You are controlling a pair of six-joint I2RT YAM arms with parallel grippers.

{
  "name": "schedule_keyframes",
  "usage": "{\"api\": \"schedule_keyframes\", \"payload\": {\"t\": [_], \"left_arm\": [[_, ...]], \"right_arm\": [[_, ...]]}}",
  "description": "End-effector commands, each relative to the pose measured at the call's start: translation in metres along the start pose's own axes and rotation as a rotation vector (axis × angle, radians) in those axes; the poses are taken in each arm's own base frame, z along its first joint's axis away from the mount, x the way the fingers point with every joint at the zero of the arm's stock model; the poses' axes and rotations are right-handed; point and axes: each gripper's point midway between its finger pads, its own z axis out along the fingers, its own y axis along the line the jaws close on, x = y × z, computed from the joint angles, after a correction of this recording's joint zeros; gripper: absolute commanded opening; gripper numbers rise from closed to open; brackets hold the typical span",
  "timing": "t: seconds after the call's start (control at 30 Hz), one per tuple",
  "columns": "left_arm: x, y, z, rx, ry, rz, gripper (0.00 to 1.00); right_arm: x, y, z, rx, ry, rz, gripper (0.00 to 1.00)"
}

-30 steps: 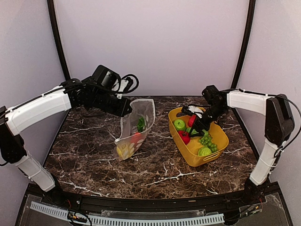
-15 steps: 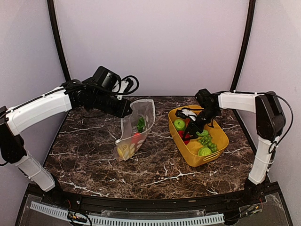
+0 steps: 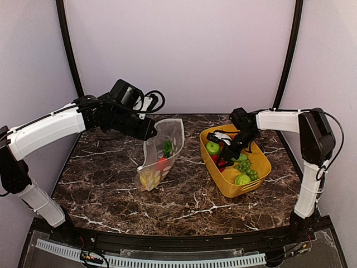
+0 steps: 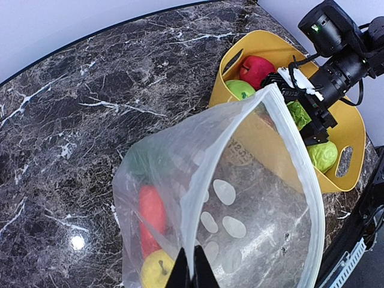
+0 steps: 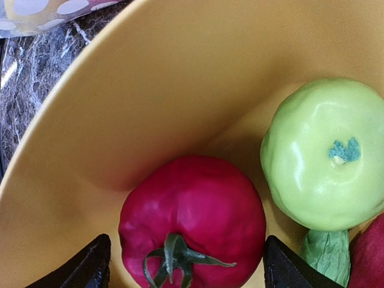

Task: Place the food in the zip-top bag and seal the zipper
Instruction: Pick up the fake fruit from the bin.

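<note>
My left gripper (image 3: 152,132) is shut on the rim of the clear dotted zip-top bag (image 3: 163,152) and holds it up with the mouth open; in the left wrist view the fingertips (image 4: 192,271) pinch the whitish zipper strip (image 4: 295,157). Inside the bag lie a yellow fruit (image 4: 157,271), a red piece (image 4: 151,210) and a green piece (image 4: 144,161). My right gripper (image 3: 223,157) is down in the yellow basket (image 3: 230,187), open, with a finger on each side of a red tomato (image 5: 192,210). A green apple (image 5: 324,150) lies right beside it.
The basket also holds green grapes (image 3: 244,166) and a pale green vegetable (image 3: 242,179). The basket wall (image 5: 150,90) rises close around my right fingers. The bag's bottom rests on the dark marble table (image 3: 189,201) left of the basket.
My right gripper has moved left and lower inside the basket, onto the red tomato. The left arm and the bag have stayed put.
</note>
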Motion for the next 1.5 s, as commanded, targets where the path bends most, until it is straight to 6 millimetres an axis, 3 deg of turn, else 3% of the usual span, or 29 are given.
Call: {"api": "schedule_keyframes", "payload": {"t": [0.0,0.37,0.67,0.9,1.07,1.23,1.47], "left_arm": [[0.002,-0.002,-0.007,0.014,-0.007,-0.013,0.01],[0.004,-0.002,-0.002,0.017,-0.002,-0.023,0.01],[0.006,-0.002,0.005,0.017,0.003,-0.017,0.01],[0.007,0.000,0.004,0.012,0.000,-0.016,0.01],[0.008,-0.001,0.004,0.015,0.000,-0.019,0.01],[0.004,-0.001,0.005,0.014,-0.012,-0.022,0.01],[0.000,-0.004,0.003,0.026,-0.024,-0.039,0.01]], "right_arm": [[-0.003,0.003,0.006,-0.028,0.001,0.006,0.83],[0.000,-0.001,0.000,0.023,0.014,-0.003,0.75],[-0.009,-0.001,-0.022,0.091,-0.003,-0.027,0.60],[-0.019,0.006,-0.049,0.132,-0.015,-0.044,0.58],[-0.036,0.020,-0.080,0.161,-0.073,-0.081,0.58],[-0.057,0.040,-0.098,0.133,-0.161,-0.123,0.58],[-0.099,0.063,-0.126,0.111,-0.253,-0.195,0.58]]}}
